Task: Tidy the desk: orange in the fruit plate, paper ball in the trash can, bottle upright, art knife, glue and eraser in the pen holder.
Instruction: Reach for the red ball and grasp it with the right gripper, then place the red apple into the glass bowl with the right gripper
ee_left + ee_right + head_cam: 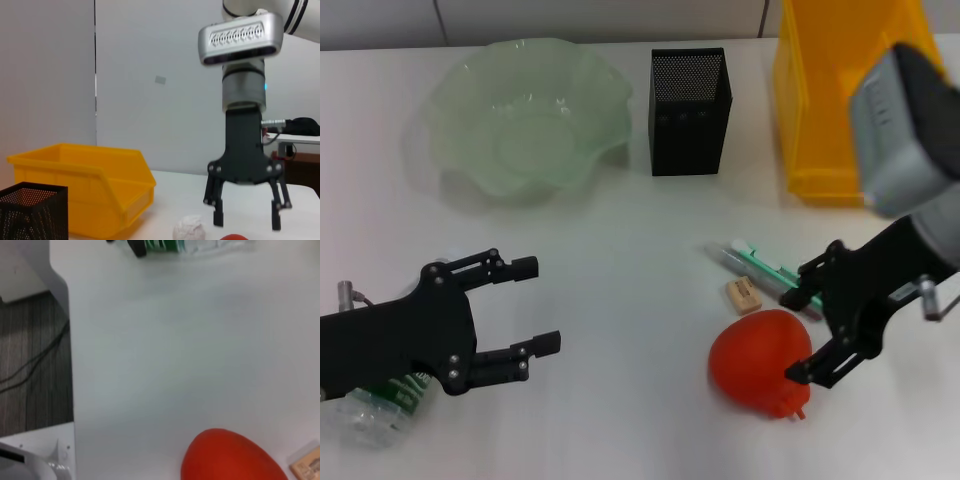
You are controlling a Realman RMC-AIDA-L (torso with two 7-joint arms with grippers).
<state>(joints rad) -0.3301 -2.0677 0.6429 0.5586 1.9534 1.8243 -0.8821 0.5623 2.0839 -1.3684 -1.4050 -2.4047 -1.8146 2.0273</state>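
The orange (758,366) lies on the white desk at the front right. My right gripper (807,320) is open at its right side, the near finger just above it. In the left wrist view the right gripper (247,220) hangs open just above the orange (234,237), with the paper ball (190,230) beside it. A tan eraser (744,294) and green-white pen-like items (760,265) lie just behind the orange. My left gripper (537,305) is open and empty at the front left, above the lying bottle (375,410). The right wrist view shows the orange (230,457), the eraser (305,467) and the bottle (175,246).
A green glass fruit plate (470,150) stands at the back left, a black mesh pen holder (690,110) at the back middle and a yellow bin (820,110) at the back right. The desk's edge and the floor show in the right wrist view (30,365).
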